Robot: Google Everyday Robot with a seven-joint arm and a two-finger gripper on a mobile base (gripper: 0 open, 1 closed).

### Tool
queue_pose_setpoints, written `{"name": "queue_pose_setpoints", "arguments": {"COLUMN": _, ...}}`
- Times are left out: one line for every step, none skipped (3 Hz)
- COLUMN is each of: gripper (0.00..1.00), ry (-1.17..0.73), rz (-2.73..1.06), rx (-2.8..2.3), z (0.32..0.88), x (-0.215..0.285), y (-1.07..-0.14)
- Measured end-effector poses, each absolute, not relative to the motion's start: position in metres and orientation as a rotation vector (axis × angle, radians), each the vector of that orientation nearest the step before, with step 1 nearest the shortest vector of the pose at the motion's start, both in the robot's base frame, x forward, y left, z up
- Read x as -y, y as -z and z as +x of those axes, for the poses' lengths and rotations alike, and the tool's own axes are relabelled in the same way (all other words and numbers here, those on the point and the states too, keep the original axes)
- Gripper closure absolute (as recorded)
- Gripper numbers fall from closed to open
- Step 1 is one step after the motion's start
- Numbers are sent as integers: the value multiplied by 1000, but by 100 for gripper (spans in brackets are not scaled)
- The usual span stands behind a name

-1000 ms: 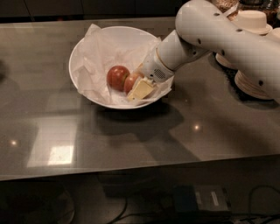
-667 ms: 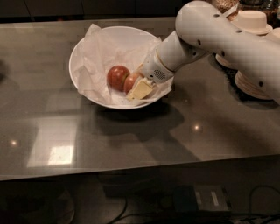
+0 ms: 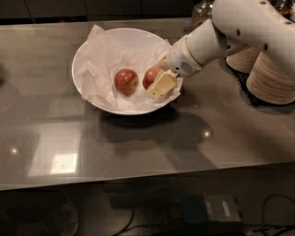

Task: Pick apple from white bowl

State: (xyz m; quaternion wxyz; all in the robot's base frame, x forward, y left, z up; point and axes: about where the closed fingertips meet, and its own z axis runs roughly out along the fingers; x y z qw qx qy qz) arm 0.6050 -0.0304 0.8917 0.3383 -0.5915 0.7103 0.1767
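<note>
The white bowl, lined with crumpled white paper, stands at the back middle of the grey table. Two red apples lie in it. The apple with the orange blush is on the right side of the bowl, and my gripper is shut on it. One cream finger lies across the apple's front right, and the other is hidden behind it. The apple is raised a little off the liner. The deeper red apple rests in the middle of the bowl, apart from the gripper. My white arm reaches in from the upper right.
Two stacks of tan disposable bowls stand on a dark mat at the right, close under my arm. A glass object sits at the back behind the arm. The table's front edge runs along the bottom.
My gripper has moved up and to the right, and the blushed apple has moved with it. The deeper red apple and the bowl have stayed put.
</note>
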Motion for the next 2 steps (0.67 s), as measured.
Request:
{"name": "queue_pose_setpoints", "arguments": {"gripper": 100, "ry": -454, "rz": -1472, "rx": -1766, "z": 603, "x": 61, "y": -938}}
{"name": "queue_pose_setpoints", "arguments": {"gripper": 100, "ry": -450, "rz": -1438, "rx": -1678, "z": 598, "x": 85, "y": -969}}
